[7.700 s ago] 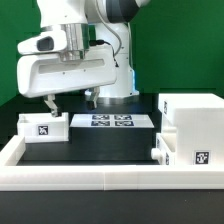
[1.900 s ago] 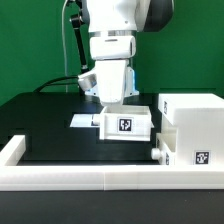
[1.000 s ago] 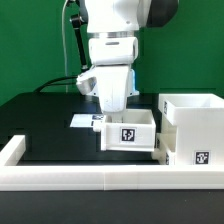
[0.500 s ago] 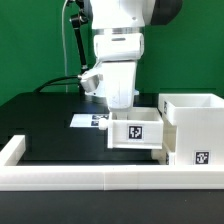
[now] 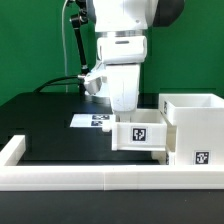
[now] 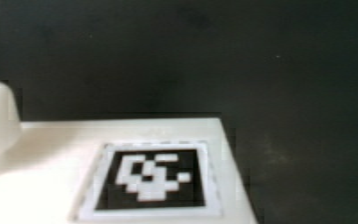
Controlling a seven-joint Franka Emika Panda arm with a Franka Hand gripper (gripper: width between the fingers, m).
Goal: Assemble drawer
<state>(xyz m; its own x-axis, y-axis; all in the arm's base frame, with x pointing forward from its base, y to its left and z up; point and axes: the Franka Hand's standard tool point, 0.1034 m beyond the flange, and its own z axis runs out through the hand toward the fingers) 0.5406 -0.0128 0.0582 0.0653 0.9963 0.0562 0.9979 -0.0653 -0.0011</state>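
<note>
the arm's white, glossy wrist hangs over the middle of the black table (image 5: 45, 125); its gripper (image 5: 126, 108) is down behind a small open-top box (image 5: 140, 133), and since the box wall hides the fingertips, i cannot tell from here whether it is clenched or slack; the box is smooth white plastic, square-cornered, with a black-and-white tag on its near face; it sits at the exterior view's right, its right edge touching or just short of the tall cube-like housing (image 5: 192, 125); the housing is the same matte white, blocky and open on top, with a tag low on its near side; the marker board (image 5: 92, 120) lies flat behind the box, partly covered by it; a low white border rail (image 5: 70, 178) runs along the near edge and turns up the left side; the table's left half is bare dark surface; in the wrist view a blurred tag (image 6: 153, 177) fills a white panel against black.
</note>
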